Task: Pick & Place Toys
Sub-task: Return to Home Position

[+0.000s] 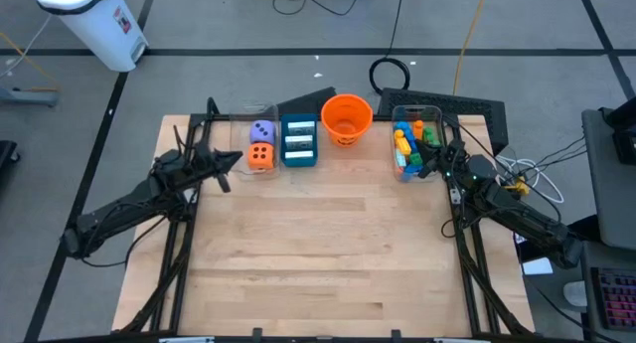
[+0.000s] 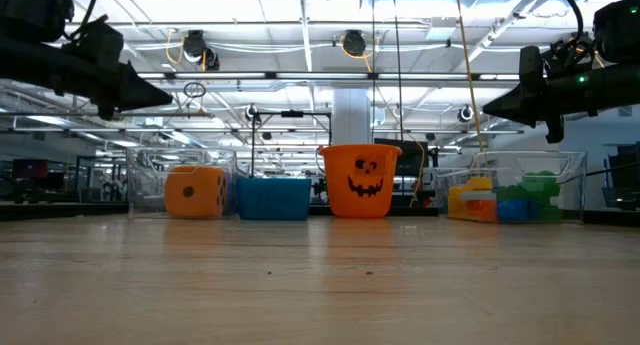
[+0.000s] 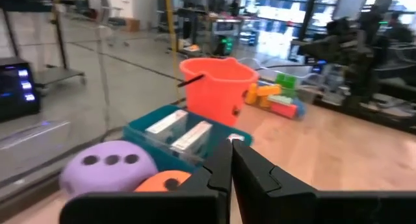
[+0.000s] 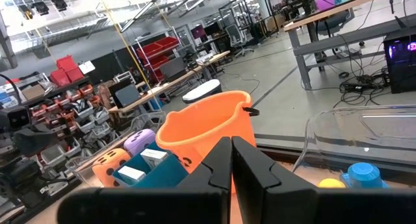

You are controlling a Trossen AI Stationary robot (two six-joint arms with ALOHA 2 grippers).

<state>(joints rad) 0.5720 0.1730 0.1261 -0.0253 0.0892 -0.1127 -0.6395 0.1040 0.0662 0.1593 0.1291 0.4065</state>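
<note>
The left gripper (image 3: 231,145) has its two dark fingers pressed together with nothing between them. It hangs above the far left corner of the pale wooden plank table (image 1: 328,263), just beside the left clear plastic bin (image 1: 243,134). In this bin lie the large purple die (image 1: 261,131) and the large orange die (image 1: 260,157).

The right gripper (image 4: 231,143) is also clenched and empty. It is in the air near the table's far right corner, above the right clear plastic bin (image 1: 417,114), which holds the small coloured plastic bricks (image 1: 407,149).

Between the two bins, along the far edge, stand the teal box (image 1: 299,165) with flat white cards (image 1: 299,136) and the orange pumpkin-face bucket (image 1: 346,119).

Around the table is grey floor with cables and a white container (image 1: 99,25). Behind the table is a large hall with ceiling lights.
</note>
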